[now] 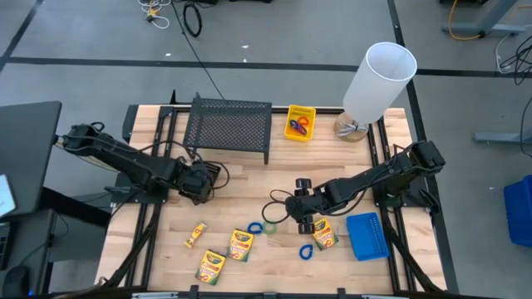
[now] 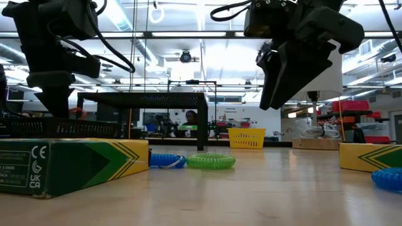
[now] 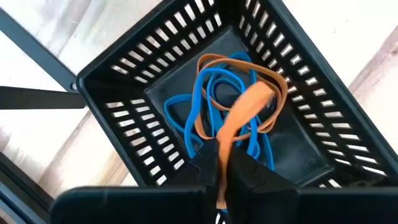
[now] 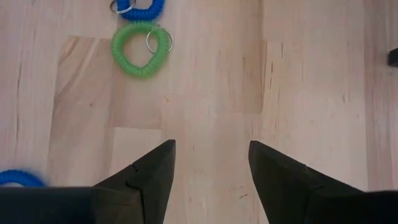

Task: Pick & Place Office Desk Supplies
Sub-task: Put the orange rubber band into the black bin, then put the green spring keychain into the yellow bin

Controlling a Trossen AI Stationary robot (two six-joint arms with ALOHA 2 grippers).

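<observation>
Left tool [image 3: 222, 177]: over the black bin [image 3: 155, 74] at the left-centre of the table [image 1: 249, 178], fingers pressed together on an orange band [image 3: 239, 118]. The band hangs from the tips into the bin, above blue bands [image 3: 186, 115] and another orange one lying on its floor.

Crayon boxes [image 1: 241, 245]: two at the front left, one more [image 1: 322, 234] just beside the right tool.

Centre: green coil loop [image 4: 140, 48] and blue coil loop [image 4: 142, 9] touching on the bare wood.

Right tool [image 4: 211, 171]: hovers over the table near these loops, fingers spread, nothing between them.

Blue bin [image 1: 366, 236]: front right, near the right tool. Yellow bin [image 1: 300, 123]: at the back, beside the wire rack [image 1: 230, 124].
</observation>
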